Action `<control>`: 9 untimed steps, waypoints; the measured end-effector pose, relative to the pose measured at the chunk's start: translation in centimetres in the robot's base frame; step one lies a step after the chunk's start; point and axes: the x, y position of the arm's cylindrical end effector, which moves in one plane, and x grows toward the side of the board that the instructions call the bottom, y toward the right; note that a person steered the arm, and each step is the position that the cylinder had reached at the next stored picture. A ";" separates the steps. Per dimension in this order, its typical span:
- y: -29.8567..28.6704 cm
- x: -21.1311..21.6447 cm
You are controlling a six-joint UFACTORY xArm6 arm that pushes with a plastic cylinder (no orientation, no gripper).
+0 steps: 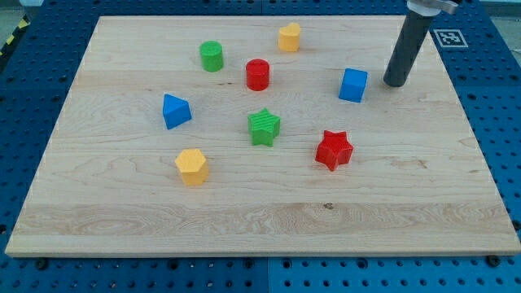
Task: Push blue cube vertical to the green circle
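The blue cube (353,85) sits on the wooden board at the view's upper right. The green circle, a short green cylinder (212,56), stands far to the view's left of it, near the top. My tip (396,83) rests on the board just to the right of the blue cube, a small gap apart from it. The dark rod rises from the tip toward the view's top right corner.
Also on the wooden board (98,212): a red cylinder (258,74), a yellow block (290,37) near the top, a blue triangular block (175,111), a green star (264,127), a red star (334,150), a yellow hexagonal block (192,166).
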 end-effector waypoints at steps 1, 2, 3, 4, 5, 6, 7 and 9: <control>-0.7 0.0; -3.1 0.3; -6.6 0.9; -10.5 1.5; -14.4 1.7; -17.9 1.7; -21.3 1.7; -25.3 1.8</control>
